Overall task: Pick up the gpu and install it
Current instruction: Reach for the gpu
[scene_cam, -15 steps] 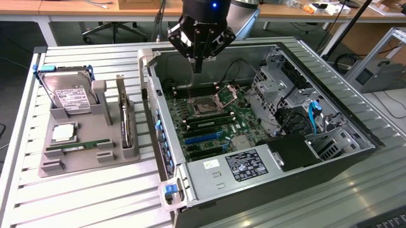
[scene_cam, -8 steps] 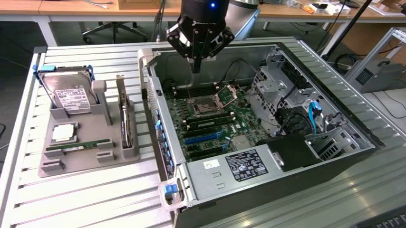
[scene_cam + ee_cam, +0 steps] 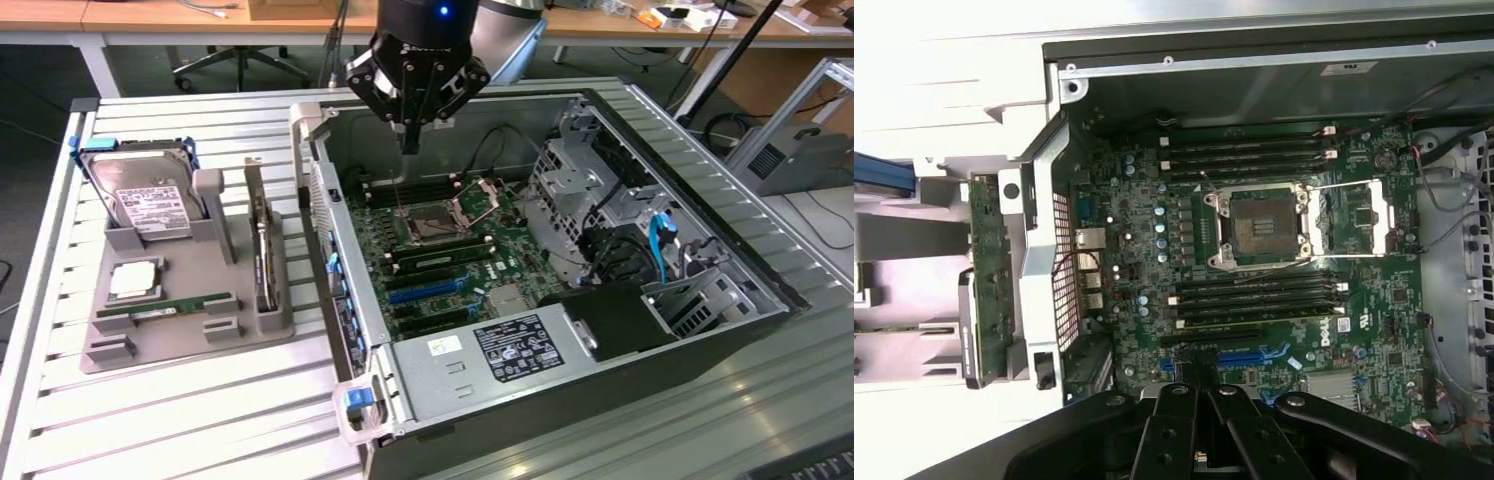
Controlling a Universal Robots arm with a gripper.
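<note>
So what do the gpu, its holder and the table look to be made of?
Gpu: green circuit board, likely fibreglass laminate, with a silvery metal end bracket. Holder: uniform matte grey, probably plastic. Table: pale ribbed slats with a dull sheen, likely aluminium.

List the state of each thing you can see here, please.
Black metal fingers: shut, holding nothing.
Green gpu card: standing on edge in grey holder, untouched.
Black computer case: side panel off.
Silver processor socket: cover open.
Silver hard drive: upright in holder.
</note>
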